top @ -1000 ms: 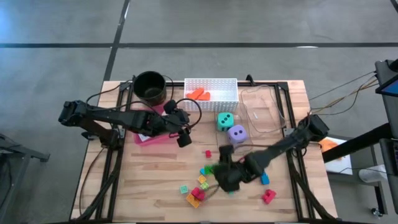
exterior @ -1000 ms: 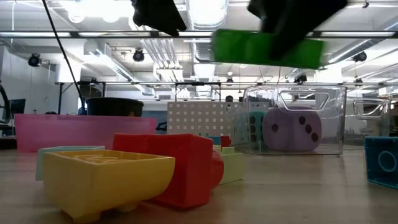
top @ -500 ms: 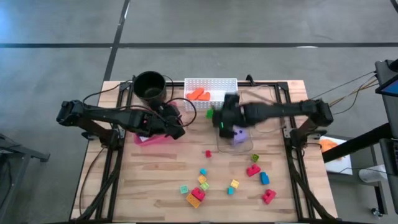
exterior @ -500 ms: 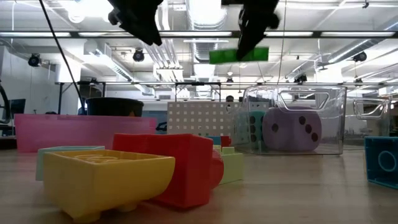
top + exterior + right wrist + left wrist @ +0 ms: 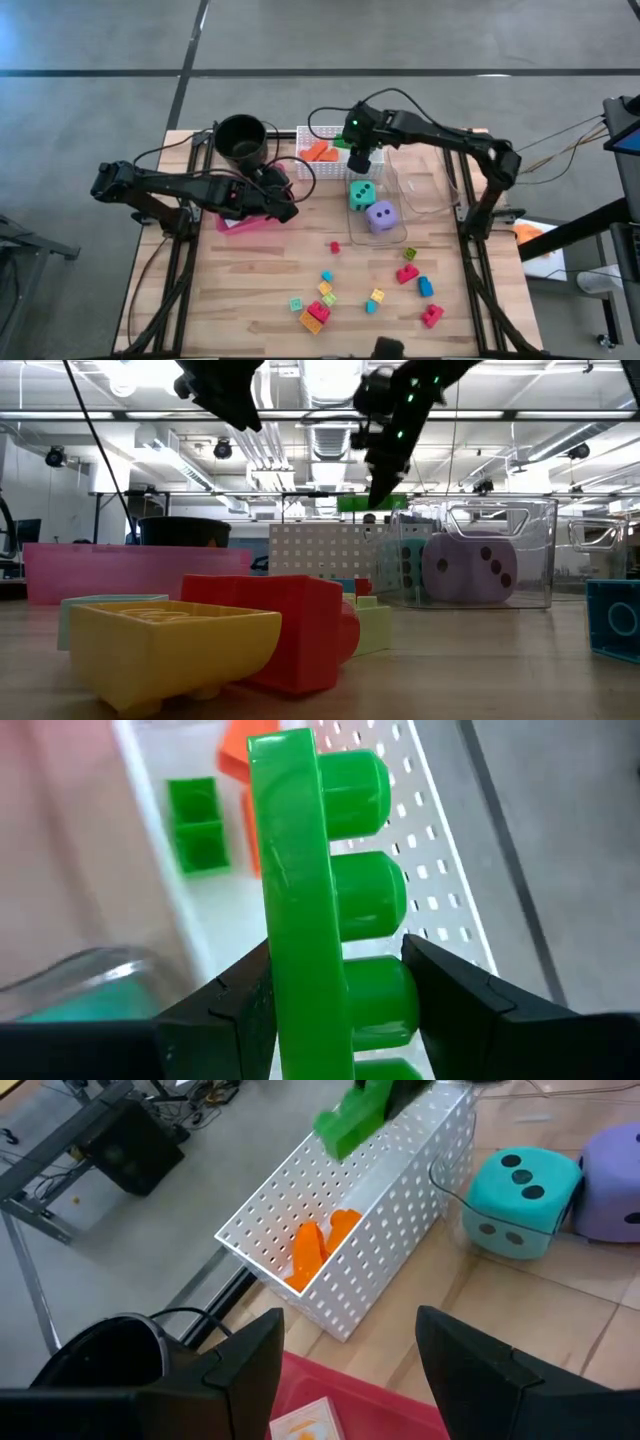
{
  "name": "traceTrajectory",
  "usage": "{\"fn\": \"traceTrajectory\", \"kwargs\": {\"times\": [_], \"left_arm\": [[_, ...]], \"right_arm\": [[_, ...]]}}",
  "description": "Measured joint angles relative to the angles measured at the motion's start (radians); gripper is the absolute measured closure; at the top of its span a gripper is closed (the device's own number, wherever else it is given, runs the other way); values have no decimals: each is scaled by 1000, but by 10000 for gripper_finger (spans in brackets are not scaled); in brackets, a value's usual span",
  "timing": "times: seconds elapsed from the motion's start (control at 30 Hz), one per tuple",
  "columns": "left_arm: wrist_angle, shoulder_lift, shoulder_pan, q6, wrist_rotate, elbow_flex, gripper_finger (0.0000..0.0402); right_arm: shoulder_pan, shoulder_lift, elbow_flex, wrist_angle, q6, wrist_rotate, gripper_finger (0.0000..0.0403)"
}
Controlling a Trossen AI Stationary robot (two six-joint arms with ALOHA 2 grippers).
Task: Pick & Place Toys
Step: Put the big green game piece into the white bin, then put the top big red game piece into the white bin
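My right gripper (image 5: 356, 150) hangs over the white perforated basket (image 5: 372, 135), shut on a long green studded block (image 5: 300, 870). The basket holds orange blocks (image 5: 315, 1245) and a small green block (image 5: 195, 820). A teal die (image 5: 361, 193) and a purple die (image 5: 380, 215) sit in a clear plastic box just near of the basket. Several small bright blocks (image 5: 322, 300) lie on the near part of the table. My left gripper (image 5: 350, 1370) stands open above the pink tray (image 5: 240, 222), holding nothing; a small card (image 5: 305, 1420) lies in that tray. My right gripper pinches the green block between its two fingers. One finger (image 5: 225, 1010) lies on the block's flat face, and the other (image 5: 465, 995) is against its studs (image 5: 375, 990). The fingers slant down from above. The block hangs clear above the basket, about level in the low view.
A black round pot (image 5: 241, 140) stands at the far left beside the basket. Another clear plastic box (image 5: 420, 175) sits at the far right next to the dice. More blocks (image 5: 415, 275) lie at the near right. Bare wood lies between the tray and the near blocks.
My right gripper has swung from the near middle of the table toward the far edge, carrying the green block up over the dice to above the basket, and has rolled on the way. My left gripper has shifted slightly toward the left and turned, still open.
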Motion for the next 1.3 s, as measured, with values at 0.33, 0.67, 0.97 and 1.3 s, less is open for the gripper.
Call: {"fn": "traceTrajectory", "kwargs": {"times": [0.33,0.67,0.97,1.3], "left_arm": [[0,0,0,0,0,0,173],[0,0,0,0,-4,0,172],[6,1,1,0,-39,0,172],[9,1,1,0,-41,0,172]], "right_arm": [[-55,141,-1,47,-66,-6,214],[-64,198,10,50,-119,-4,135],[-64,169,67,36,-127,6,80],[12,8,93,-253,8,2,78]]}}
